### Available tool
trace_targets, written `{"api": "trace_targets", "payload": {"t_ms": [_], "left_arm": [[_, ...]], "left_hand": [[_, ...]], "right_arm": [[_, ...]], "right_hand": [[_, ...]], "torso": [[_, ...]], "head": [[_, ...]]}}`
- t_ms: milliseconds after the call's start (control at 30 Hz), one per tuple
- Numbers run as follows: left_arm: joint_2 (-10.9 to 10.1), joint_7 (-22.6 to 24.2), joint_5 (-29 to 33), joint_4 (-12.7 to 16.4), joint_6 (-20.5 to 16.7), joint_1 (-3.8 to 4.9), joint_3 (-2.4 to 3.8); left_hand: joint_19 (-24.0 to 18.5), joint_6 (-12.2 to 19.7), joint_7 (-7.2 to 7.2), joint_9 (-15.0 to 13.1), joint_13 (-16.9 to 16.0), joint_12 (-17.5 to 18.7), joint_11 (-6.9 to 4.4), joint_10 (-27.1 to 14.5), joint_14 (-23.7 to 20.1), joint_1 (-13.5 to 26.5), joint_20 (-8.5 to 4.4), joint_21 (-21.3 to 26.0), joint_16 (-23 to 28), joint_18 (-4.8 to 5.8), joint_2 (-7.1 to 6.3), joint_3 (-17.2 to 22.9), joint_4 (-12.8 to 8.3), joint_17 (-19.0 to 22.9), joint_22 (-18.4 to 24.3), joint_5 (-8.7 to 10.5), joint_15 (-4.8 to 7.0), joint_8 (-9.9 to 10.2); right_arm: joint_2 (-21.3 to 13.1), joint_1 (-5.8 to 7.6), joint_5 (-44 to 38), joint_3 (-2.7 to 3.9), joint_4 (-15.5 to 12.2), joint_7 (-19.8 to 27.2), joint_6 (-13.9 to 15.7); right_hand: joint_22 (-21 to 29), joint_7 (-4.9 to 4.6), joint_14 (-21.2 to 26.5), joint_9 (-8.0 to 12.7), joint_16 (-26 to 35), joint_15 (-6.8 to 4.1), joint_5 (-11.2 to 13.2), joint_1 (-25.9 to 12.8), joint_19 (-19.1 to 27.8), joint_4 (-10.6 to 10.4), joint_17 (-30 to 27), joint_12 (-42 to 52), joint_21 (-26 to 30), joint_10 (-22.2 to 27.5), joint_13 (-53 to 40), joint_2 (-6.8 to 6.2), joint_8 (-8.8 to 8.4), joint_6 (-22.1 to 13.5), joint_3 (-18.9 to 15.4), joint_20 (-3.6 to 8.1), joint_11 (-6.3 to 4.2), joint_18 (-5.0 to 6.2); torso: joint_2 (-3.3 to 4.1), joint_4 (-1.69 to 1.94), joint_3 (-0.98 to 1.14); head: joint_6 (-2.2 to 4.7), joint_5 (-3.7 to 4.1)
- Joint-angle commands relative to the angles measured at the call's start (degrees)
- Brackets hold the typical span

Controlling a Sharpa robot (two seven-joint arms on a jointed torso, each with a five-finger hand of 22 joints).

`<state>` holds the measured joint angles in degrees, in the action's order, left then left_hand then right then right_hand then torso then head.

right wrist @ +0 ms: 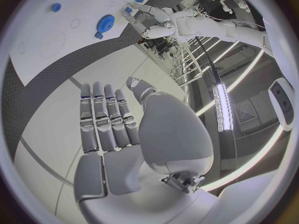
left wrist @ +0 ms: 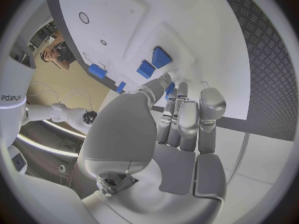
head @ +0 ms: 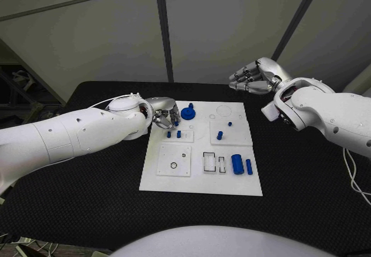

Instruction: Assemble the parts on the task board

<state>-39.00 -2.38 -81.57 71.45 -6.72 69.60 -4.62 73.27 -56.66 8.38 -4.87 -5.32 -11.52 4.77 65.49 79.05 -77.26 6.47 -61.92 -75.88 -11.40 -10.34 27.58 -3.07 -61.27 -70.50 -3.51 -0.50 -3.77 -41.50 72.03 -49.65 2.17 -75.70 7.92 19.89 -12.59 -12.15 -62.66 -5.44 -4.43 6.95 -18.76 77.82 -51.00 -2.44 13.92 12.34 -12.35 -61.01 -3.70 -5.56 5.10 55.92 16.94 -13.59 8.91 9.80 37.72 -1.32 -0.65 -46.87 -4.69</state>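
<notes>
The left hand [head: 164,113] is hovering over the far left part of the task board [head: 199,184], its fingers [head: 174,119] curling downward and most likely holding a small blue peg. In the left wrist view those fingers [left wrist: 187,119] are lying side by side, bent toward the thumb, with the thumb reaching forward beside them. Just past the fingertips in the head view, a blue round gear-like part [head: 188,113] is standing on the board, close beside the hand, and two small blue pegs [head: 174,134] are standing just below the fingers on a raised white tile.

The right hand [head: 253,76] is hanging above the black table [head: 93,182] beyond the board's far right corner, well apart from every part; its fingers are loosely bent in the head view and lying straight and close together in the right wrist view [right wrist: 104,117], gripping nothing.

Counting outward across the board: one gear-like part, two pegs near the left hand, two more small blue pegs [head: 220,135] on the middle right tile, one thick blue cylinder [head: 237,164] and one slimmer blue bar [head: 249,166] lying side by side near the board's right edge. One white tile with a small ring-shaped hole [head: 175,160] is sitting on the near left, and two rectangular black-outlined slots are lying just left of the cylinder.
</notes>
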Motion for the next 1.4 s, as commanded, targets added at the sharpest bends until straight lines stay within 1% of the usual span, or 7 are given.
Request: {"api": "trace_targets", "payload": {"t_ms": [33,167,400,667,933,1133,1400], "left_arm": [[-0.33,-0.48,0.06,-0.09,-0.23,0.06,0.04],[-0.92,-0.51,0.07,-0.02,-0.99,0.06,0.06],[-2.34,-0.47,0.21,0.12,-1.9,0.05,0.39],[-4.98,0.91,5.1,1.07,-3.58,0.05,2.36],[-9.89,5.94,28.57,5.29,-9.27,0.02,3.17],[-14.67,13.82,51.65,11.69,-12.56,-0.84,3.24],[-18.15,21.37,64.76,17.34,-11.49,-1.51,3.25]], "left_hand": [[-0.26,1.37,-0.13,0.37,-0.01,0.59,0.18,-0.7,-0.4,0.78,0.24,0.47,0.46,4.63,-0.22,-0.19,0.4,0.43,0.16,0.33,-0.3,0.26],[-0.64,6.08,-1.6,1.26,0.37,1.8,0.93,-2.77,-0.93,0.89,0.63,1.38,0.91,4.53,-0.61,-1.11,0.74,1.54,0.51,0.33,-0.86,0.3],[-0.96,6.38,-1.41,1.05,0.62,2.36,1.38,-4.21,-1.24,0.44,0.97,2.23,1.14,4.37,-0.38,-1.9,0.97,2.36,0.88,0.3,-1.21,-0.17],[-4.43,1.24,-0.55,0.38,0.45,1.47,1.14,-3.19,-5.11,-0.72,1.01,8.51,5.71,3.08,0.73,-0.85,0.69,10.08,4.54,0.28,-1.01,-2.6],[-12.57,-3.87,-0.16,-0.38,-0.78,-1.63,-0.25,1.88,-14.08,-0.99,-0.03,23.02,19.37,0.87,1.18,0.35,-0.11,27.33,13.17,0.3,0.06,-4.7],[-13.42,-4.26,0.06,-0.35,-1.16,-2.18,-0.11,1.69,-15.09,-0.02,0.14,25.79,22.67,0.97,0.96,-0.53,-0.01,29.15,14.78,0.28,-0.23,-4.51],[-13.67,-4.41,-0.27,-0.29,-1.75,-2.88,-0.16,1.91,-15.78,3.21,0.66,29.42,24.81,0.9,-0.09,-3.47,1.3,30.29,17.3,-0.35,-0.43,-4.11]], "right_arm": [[-0.02,0.1,-0.5,0.03,0.17,0.05,-0.57],[-0.1,0.1,-1.54,0.03,0.43,0.05,-0.68],[-0.56,0.09,-4.95,0.03,0.46,-0.07,-1.08],[-2.14,0.08,-14.0,0.0,-0.17,-1.74,-3.16],[-4.49,-0.63,-28.27,-0.41,-3.55,-5.38,-5.03],[-5.97,-2.66,-39.58,-0.5,-6.98,-9.48,-5.07],[-6.15,-5.13,-47.51,-0.64,-9.13,-12.82,-4.71]], "right_hand": [[0.09,-0.4,-0.17,-0.06,0.39,0.22,-0.25,-0.17,-0.35,-0.04,-0.09,-0.05,0.31,0.39,0.09,-0.25,-0.3,-0.03,-0.27,-0.17,0.15,0.63],[0.17,-0.14,-0.52,-0.06,0.26,0.09,-0.1,0.17,-0.67,0.18,-0.05,-0.09,0.34,0.45,0.09,-0.21,-0.35,-0.08,-0.16,-0.11,0.03,0.7],[-0.29,0.86,-4.13,-0.24,-1.11,-1.12,0.41,0.9,-4.11,0.82,0.55,-0.3,-1.01,0.59,0.1,-0.05,-0.08,0.79,-0.11,1.1,-0.66,0.84],[-6.91,2.72,-20.27,-0.55,-9.17,-6.12,0.86,3.17,-15.27,3.56,5.92,-0.85,-12.14,-3.3,0.02,0.79,0.4,3.86,-1.23,6.72,-3.06,0.65],[-26.68,3.71,-23.84,-0.25,-31.43,-7.67,1.06,2.59,-18.29,4.95,21.84,-4.63,-34.33,-8.84,-0.23,0.98,-0.63,6.48,1.8,9.16,-4.45,-0.87],[-44.59,3.55,-24.08,0.1,-51.36,-7.48,1.93,0.95,-21.53,5.08,39.54,-7.62,-51.06,-9.64,-0.42,-0.32,-1.38,6.28,4.45,8.48,-4.44,-3.15],[-51.75,3.2,-24.51,0.4,-60.13,-6.95,4.05,-0.17,-23.98,4.54,47.41,-8.65,-57.41,-8.45,-0.36,-1.18,-1.46,5.19,5.3,8.02,-4.12,-4.26]], "torso": [[-0.02,0.05,-0.02],[-0.01,0.1,-0.01],[0.0,0.01,0.02],[-0.03,-0.01,0.02],[0.02,-0.03,0.03],[-0.01,0.03,-0.03],[-0.03,-0.01,-0.09]], "head": [[0.01,-0.12],[0.04,-0.1],[0.19,-0.28],[0.37,-0.35],[1.03,1.29],[1.65,2.9],[2.2,4.64]]}}
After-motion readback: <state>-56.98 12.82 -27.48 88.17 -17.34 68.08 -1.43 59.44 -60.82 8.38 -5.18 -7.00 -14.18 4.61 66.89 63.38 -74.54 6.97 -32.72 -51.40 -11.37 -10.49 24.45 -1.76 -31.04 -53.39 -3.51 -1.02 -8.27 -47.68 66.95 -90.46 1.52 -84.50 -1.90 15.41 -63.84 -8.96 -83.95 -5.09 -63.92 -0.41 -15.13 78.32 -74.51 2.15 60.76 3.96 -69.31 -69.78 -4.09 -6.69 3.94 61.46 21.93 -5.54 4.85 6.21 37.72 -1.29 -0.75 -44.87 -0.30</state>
